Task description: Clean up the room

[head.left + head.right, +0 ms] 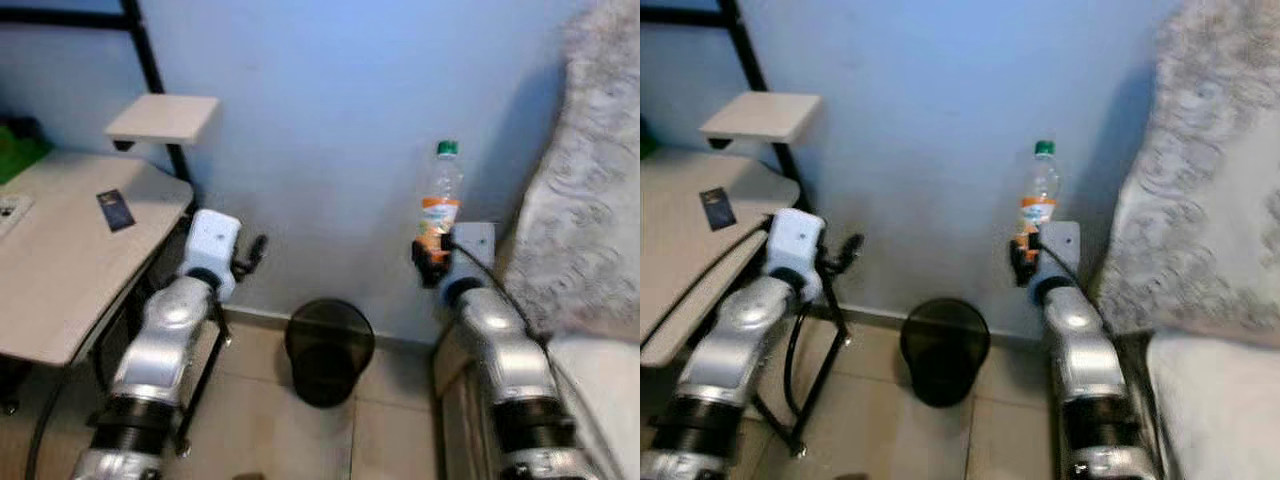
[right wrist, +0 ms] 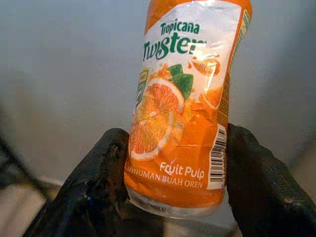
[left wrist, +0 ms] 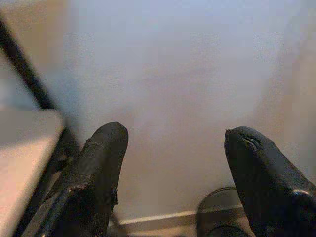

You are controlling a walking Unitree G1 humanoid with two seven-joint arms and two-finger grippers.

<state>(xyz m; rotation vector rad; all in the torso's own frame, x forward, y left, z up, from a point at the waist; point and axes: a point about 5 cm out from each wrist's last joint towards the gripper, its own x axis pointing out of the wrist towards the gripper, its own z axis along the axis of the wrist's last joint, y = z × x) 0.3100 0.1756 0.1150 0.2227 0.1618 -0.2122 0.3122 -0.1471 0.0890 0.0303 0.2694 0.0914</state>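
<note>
My right gripper clamps the base of a clear plastic orange-drink bottle with a green cap, held upright against the pale blue wall. The round black wastebasket stands on the tiled floor below and to my left, between my arms, so the bottle must travel down and inward. My left gripper is spread open, holding nothing, beside the light wooden desk.

Head views down toward wall

Clear plastic bottle, glossy label
</note>
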